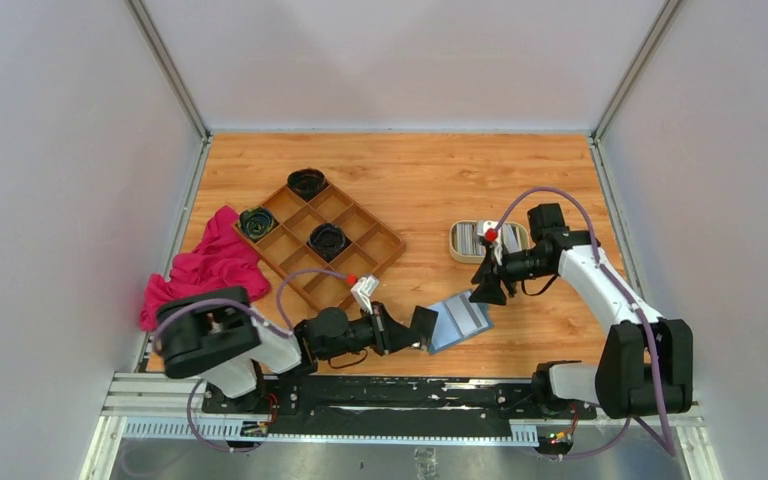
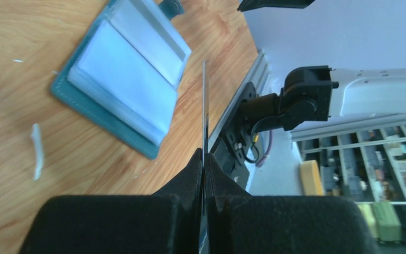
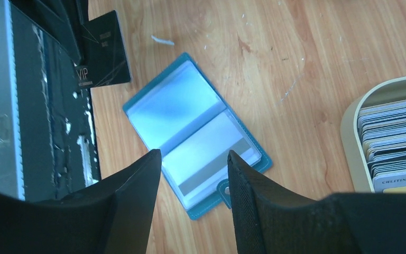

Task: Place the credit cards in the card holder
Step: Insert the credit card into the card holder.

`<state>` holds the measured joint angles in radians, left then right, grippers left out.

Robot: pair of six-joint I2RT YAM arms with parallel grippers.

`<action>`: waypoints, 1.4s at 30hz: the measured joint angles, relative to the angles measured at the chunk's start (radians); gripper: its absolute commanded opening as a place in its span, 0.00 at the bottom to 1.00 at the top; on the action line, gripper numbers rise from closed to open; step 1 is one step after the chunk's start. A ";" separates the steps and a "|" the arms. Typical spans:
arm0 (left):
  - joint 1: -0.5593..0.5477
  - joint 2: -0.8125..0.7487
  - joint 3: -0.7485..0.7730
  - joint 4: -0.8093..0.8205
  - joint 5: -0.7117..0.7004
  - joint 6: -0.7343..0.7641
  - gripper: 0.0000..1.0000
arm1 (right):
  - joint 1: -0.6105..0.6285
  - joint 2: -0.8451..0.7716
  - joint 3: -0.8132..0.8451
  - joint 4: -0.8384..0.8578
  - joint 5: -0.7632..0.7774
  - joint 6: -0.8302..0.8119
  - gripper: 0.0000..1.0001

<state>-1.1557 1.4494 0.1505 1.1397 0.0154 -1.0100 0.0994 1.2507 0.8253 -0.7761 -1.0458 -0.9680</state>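
Left claw point(image 2: 204, 159) is clamped on the dark credit card point(image 2: 204, 106), edge-on beside the open card holder point(image 2: 127, 79) on the bench point(image 2: 5, 174). Right claw point(image 3: 194, 156) hovers above, apart and empty. Recommendation: level card with sleeve mouth, steady holder, then slide.

Overhead, two wrists; shared card holder point(image 1: 460, 321)

You're working in a robotics lab cell: white panels point(image 1: 60, 150) wall in the wood-grain tabletop point(image 1: 430, 170) on its far, left and right edges, an aluminium rail point(image 1: 360, 430) runs along its near edge, and stocked storage shelves point(image 2: 359, 153) stand beyond.
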 measured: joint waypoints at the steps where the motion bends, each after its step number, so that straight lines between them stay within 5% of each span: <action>1: 0.000 0.071 0.018 0.063 0.007 -0.031 0.00 | 0.006 0.006 -0.002 -0.001 0.012 -0.016 0.52; 10: -0.016 0.363 0.113 0.260 0.039 -0.217 0.00 | 0.048 0.006 -0.064 -0.002 0.105 -0.200 0.56; 19: -0.028 0.283 0.182 0.064 0.026 -0.228 0.00 | 0.062 0.005 -0.096 -0.008 0.200 -0.386 0.55; 42: -0.032 0.116 0.194 -0.231 -0.024 -0.115 0.00 | 0.064 0.005 -0.118 0.072 0.290 -0.382 0.54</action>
<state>-1.1873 1.5658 0.3443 0.9089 -0.0086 -1.1248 0.1635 1.2556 0.7074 -0.7044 -0.7563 -1.3499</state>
